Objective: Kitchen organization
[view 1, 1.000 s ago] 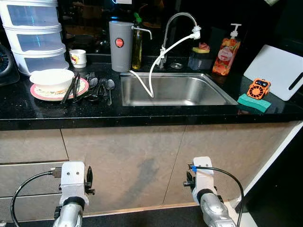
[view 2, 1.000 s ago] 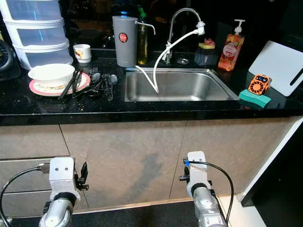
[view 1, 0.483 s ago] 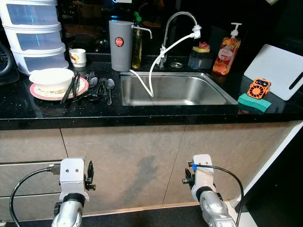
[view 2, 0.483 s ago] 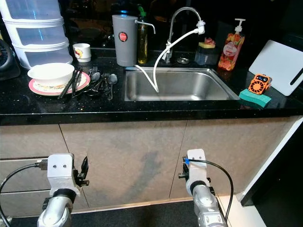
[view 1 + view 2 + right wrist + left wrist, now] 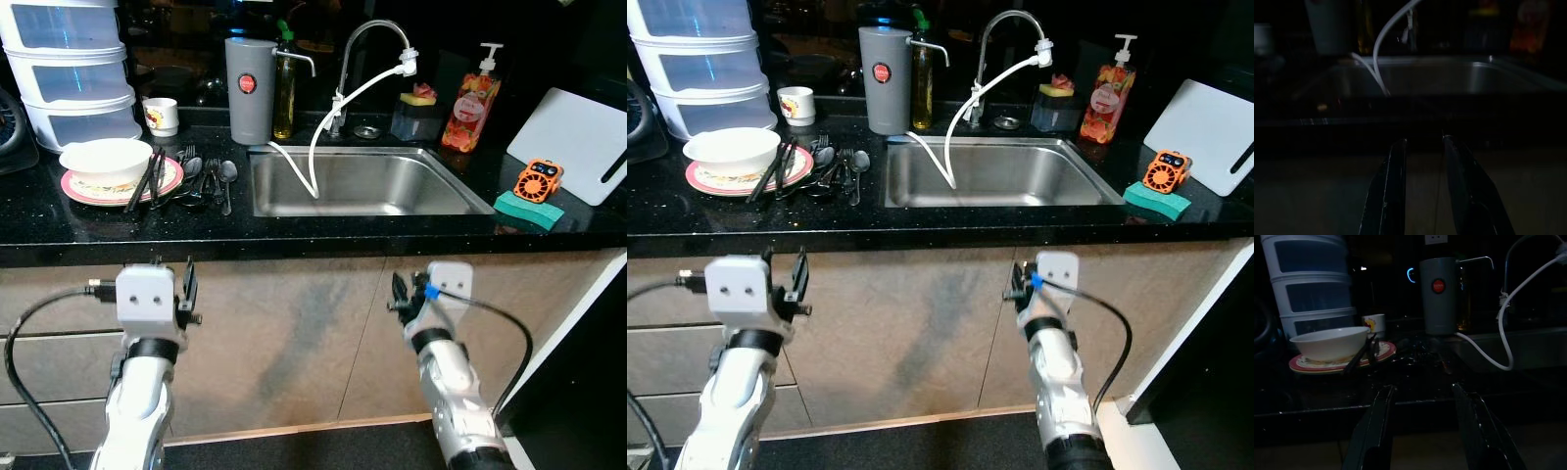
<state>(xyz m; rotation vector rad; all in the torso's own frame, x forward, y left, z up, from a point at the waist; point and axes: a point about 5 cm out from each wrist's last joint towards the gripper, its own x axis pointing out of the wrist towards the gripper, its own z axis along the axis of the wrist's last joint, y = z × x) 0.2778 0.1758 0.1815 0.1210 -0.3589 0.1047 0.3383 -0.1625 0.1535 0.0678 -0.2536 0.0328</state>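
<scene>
Below the black bench (image 5: 294, 240), left gripper (image 5: 1422, 396) and right gripper (image 5: 1422, 147) hang released, grasping nothing; above, bowl (image 5: 106, 160), cutlery (image 5: 211, 181), sink (image 5: 362, 186).

No writing can be read: the red round badge on the grey dispenser (image 5: 250, 90) and the label on the orange soap bottle (image 5: 468, 103) are too small to make out.

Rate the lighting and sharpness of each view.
Left and right eye views: bright, sharp, mild glare on the sink. Left wrist view: dim, but the bowl is readable. Right wrist view: very dark, its fingers barely outlined.
</scene>
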